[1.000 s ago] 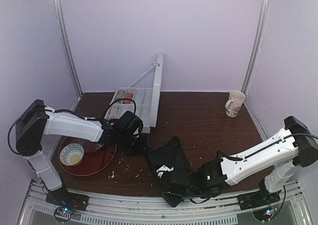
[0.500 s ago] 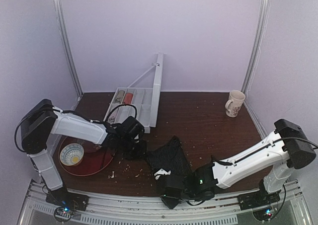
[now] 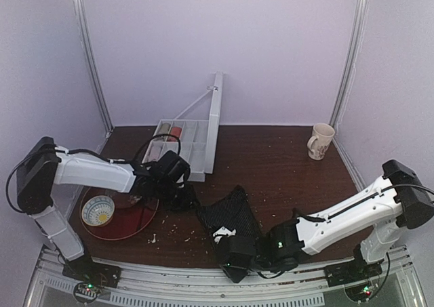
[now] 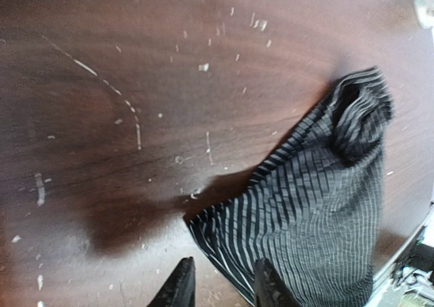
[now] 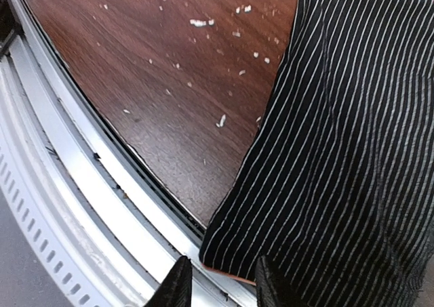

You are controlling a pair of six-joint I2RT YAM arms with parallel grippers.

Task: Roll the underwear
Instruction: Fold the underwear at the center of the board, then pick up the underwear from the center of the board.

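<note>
The underwear point(image 3: 229, 213) lies as a flat black pinstriped piece on the brown table, running from the middle toward the near edge. Its far end is bunched up point(image 4: 356, 110). My left gripper point(image 3: 188, 200) sits low at its left corner. In the left wrist view the left gripper point(image 4: 224, 290) is open, and the striped hem runs between the fingertips point(image 4: 180, 288) unpinched. My right gripper point(image 3: 232, 258) is at the near corner. The right wrist view shows that gripper point(image 5: 224, 287) open just short of the underwear point(image 5: 339, 151), whose corner overhangs the table edge.
A red plate point(image 3: 139, 220) holding a small bowl point(image 3: 98, 210) lies at the left. Behind it is a grey compartment tray point(image 3: 182, 143) with its lid raised. A mug point(image 3: 320, 141) stands at the back right. Crumbs dot the wood. A metal rail point(image 5: 61, 185) runs along the near edge.
Both grippers went from shut to open and let go of the underwear's corners. The fabric has settled flat on the table. The arms barely shifted.
</note>
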